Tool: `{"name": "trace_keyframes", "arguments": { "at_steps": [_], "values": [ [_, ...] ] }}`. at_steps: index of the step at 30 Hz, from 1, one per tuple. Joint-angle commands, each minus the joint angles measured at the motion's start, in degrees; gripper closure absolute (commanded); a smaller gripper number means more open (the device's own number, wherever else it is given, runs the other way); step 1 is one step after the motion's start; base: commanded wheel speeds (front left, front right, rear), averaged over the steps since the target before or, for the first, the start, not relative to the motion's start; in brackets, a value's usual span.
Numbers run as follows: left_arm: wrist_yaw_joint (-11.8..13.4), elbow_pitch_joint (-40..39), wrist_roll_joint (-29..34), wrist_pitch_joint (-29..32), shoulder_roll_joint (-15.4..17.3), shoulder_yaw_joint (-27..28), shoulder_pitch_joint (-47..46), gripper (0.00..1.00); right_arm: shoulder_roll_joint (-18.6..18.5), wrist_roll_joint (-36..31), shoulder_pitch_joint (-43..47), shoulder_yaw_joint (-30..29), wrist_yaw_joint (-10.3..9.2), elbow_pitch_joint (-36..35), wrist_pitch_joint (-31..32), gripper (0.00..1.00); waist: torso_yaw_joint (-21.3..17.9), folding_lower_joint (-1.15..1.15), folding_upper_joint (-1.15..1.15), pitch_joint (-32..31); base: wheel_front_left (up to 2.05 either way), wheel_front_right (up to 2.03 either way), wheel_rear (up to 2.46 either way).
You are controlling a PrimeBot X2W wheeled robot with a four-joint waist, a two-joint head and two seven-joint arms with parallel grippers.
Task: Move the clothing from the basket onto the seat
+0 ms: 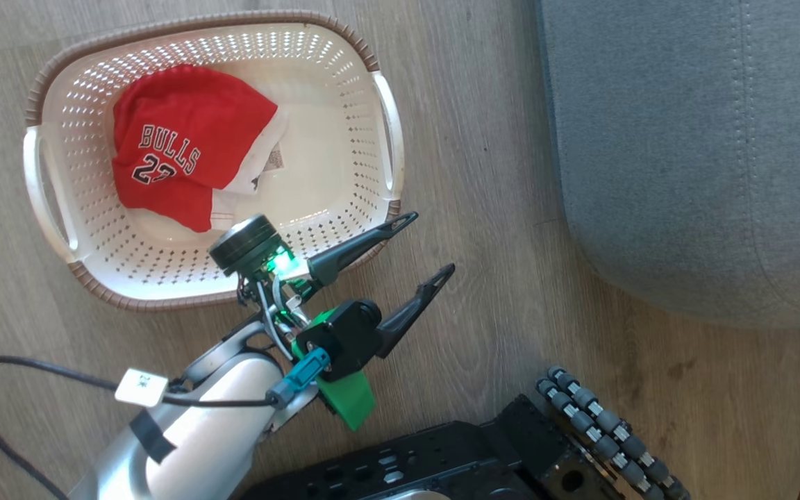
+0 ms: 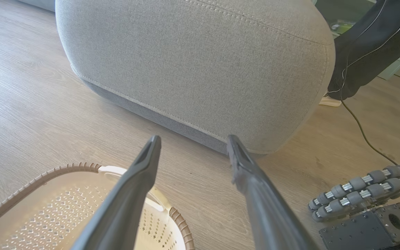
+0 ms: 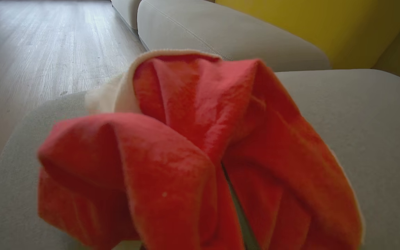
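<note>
Pinched shut on a bunched red garment (image 3: 186, 156) over the seat (image 3: 377, 139), the right end effector could snag cloth on release; the left end effector (image 1: 430, 243) gapes empty.

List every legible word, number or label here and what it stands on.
"BULLS": on the bright red fabric garment lying in the cream perforated plastic basket.
"23": below it on the same garment, lower edge lost in a fold.
Small white tag on the black cable: too blurred to read.
Label sticker inside the basket: mostly covered, unreadable.
</note>
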Motion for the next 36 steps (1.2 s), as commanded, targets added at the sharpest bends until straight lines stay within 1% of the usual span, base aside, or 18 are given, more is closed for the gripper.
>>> {"name": "trace_keyframes", "arguments": {
  "at_steps": [1,5,8,9,10,11,17,20,28,33,36],
  "values": [
    [0.5,-1.9,0.1,-0.3,-0.4,0.9,0.1,0.0,-2.6,1.1,-0.1,0.7,-0.02,0.7,-0.1,1.0,0.3,0.0,0.0,0.0,0.0,0.0,0.0],
    [0.5,-1.8,0.0,-0.3,-0.8,0.8,-0.3,0.0,-3.8,1.3,-0.8,2.3,-0.02,2.4,-0.1,1.0,0.5,0.0,0.0,0.0,0.0,0.0,0.0],
    [0.5,-1.6,-0.1,-0.3,-0.8,0.8,-0.3,0.0,-3.6,1.8,-0.8,2.6,-0.02,2.6,-0.1,1.0,0.4,0.0,0.0,-0.5,0.0,0.0,0.0],
    [0.5,-1.5,-0.1,-0.3,-0.8,0.8,-0.3,0.0,-3.8,1.7,-0.8,2.6,-0.02,2.5,-0.1,0.76,0.4,0.0,0.0,-0.7,0.0,0.0,0.0],
    [0.5,-1.4,-0.2,-0.3,-0.9,0.8,-0.2,0.0,-3.9,1.7,-0.8,2.5,-0.02,2.3,-0.1,0.49,0.3,0.0,0.0,-1.0,0.0,0.0,0.0],
    [0.5,-1.4,-0.2,-0.3,-0.9,0.8,-0.1,0.0,-3.9,1.6,-0.7,2.3,-0.02,2.1,-0.1,0.0,0.3,0.0,0.0,-1.3,0.0,0.0,0.0],
    [0.4,-1.0,-0.4,-0.3,-1.2,0.4,0.3,0.0,-3.4,1.3,0.6,2.3,-0.02,2.5,-0.1,0.0,0.2,0.0,0.0,-3.9,0.0,0.0,0.0],
    [0.2,-0.6,0.0,-0.3,-1.7,-1.0,0.6,0.0,-3.9,1.1,1.8,3.3,-0.02,3.3,-0.1,0.0,0.4,0.0,0.0,-6.4,0.0,0.0,0.0],
    [0.1,0.4,-1.6,-0.3,-4.4,-1.5,3.7,0.0,-5.4,-0.2,5.4,7.1,-0.02,3.5,-0.1,0.0,0.7,0.0,0.0,-15.3,0.0,0.0,0.0],
    [0.1,0.6,-2.5,-0.3,-6.3,-0.1,6.3,0.0,-6.1,0.1,8.3,9.4,-0.02,1.5,-0.1,0.0,1.2,0.0,0.0,-21.7,0.0,0.0,0.0],
    [0.1,0.9,-3.1,-0.3,-7.7,1.2,8.4,0.0,-7.1,-0.5,10.9,12.1,-0.02,-0.1,-0.1,0.0,1.5,0.0,0.0,-25.2,0.0,0.0,0.0]
  ]
}}
